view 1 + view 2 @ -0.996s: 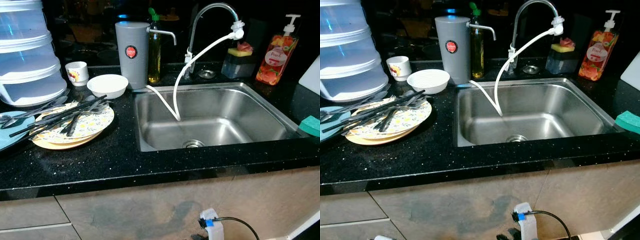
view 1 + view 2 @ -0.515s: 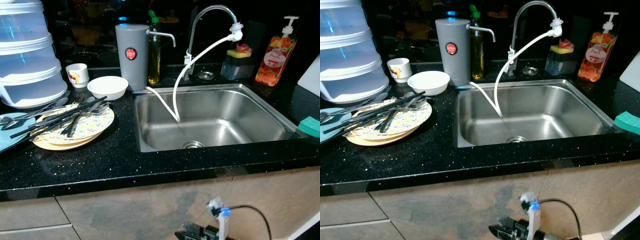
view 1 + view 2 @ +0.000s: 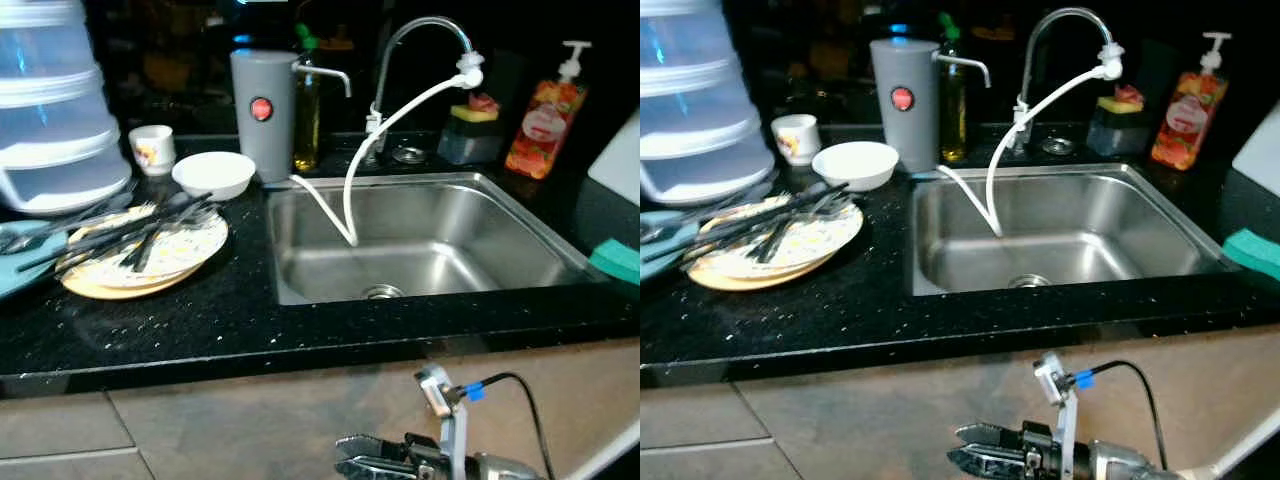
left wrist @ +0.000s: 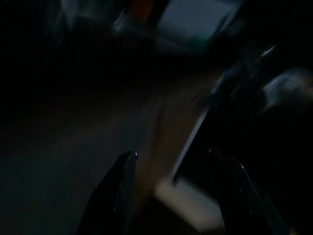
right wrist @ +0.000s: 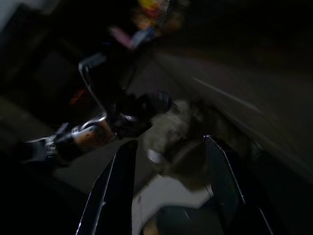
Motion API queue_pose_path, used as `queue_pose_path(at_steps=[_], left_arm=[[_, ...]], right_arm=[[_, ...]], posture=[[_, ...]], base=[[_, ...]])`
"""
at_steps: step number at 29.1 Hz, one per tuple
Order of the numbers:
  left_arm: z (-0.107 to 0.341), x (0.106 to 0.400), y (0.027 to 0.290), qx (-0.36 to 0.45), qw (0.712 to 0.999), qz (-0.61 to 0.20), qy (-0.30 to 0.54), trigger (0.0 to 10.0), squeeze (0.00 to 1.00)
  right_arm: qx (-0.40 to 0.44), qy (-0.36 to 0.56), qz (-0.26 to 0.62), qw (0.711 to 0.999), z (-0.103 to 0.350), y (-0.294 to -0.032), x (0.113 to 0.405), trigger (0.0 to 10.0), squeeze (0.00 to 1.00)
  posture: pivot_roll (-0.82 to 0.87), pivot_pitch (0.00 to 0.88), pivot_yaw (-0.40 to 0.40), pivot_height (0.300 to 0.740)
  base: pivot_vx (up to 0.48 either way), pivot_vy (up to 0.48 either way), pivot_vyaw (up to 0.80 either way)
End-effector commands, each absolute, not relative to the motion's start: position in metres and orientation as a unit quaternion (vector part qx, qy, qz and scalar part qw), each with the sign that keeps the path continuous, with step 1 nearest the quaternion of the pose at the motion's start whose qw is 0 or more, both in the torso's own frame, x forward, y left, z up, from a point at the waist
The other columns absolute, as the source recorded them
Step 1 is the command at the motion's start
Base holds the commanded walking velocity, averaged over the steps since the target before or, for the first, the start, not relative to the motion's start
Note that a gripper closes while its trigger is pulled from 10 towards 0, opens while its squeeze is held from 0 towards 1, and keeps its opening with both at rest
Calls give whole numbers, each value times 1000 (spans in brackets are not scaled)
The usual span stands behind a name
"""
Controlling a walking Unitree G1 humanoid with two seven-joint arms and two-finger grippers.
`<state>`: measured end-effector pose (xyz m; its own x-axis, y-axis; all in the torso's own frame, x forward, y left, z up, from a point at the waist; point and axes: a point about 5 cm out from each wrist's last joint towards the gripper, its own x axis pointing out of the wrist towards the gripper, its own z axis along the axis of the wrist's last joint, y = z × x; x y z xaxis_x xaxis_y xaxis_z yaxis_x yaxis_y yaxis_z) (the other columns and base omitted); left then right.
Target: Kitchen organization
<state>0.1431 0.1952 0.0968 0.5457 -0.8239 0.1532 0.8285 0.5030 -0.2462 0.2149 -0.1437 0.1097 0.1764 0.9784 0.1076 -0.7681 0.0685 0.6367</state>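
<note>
A stack of patterned plates (image 3: pixel 140 265) lies on the black counter left of the steel sink (image 3: pixel 430 225), with several pieces of dark cutlery (image 3: pixel 120 235) across it. Behind the plates are a white bowl (image 3: pixel 213 173) and a small cup (image 3: pixel 152 148). My right gripper (image 3: pixel 958 450) hangs low in front of the cabinet below the sink, pointing left, open and holding nothing. In the dim right wrist view its fingers (image 5: pixel 115 191) stand apart. My left gripper (image 4: pixel 172 154) is open in its dark wrist view, beside the cabinet front.
A grey dispenser (image 3: pixel 262 110) and an oil bottle (image 3: pixel 306 115) stand at the back. A white hose (image 3: pixel 350 190) runs from the faucet (image 3: pixel 420 30) into the sink. Orange soap bottle (image 3: pixel 540 125), sponge holder (image 3: pixel 470 125), green sponge (image 3: pixel 615 262), stacked clear containers (image 3: pixel 50 110).
My right gripper has come up into view below the counter edge and reached further left. The whole picture has shifted slightly with the camera.
</note>
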Motion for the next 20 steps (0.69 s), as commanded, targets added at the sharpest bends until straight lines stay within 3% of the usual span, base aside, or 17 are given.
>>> queue_pose_path(at_steps=[1,6,14,20], left_arm=[[101,146,186,-170,863,-475,9,10000,0],[138,177,145,-144,862,-486,-18,10000,0],[161,167,135,-164,858,-486,4,10000,0],[175,192,138,-138,887,-440,-39,10000,0]], right_arm=[[300,180,614,708,112,-146,213,10000,0],[290,182,616,710,113,-142,215,10000,0],[300,183,611,709,117,-141,213,10000,0],[293,129,596,736,131,-139,229,10000,0]], posture=[[29,26,-16,740],[26,24,-12,740],[24,25,-12,740],[25,28,-12,740]], base=[[0,0,0],[0,0,0],[0,0,0],[0,0,0]])
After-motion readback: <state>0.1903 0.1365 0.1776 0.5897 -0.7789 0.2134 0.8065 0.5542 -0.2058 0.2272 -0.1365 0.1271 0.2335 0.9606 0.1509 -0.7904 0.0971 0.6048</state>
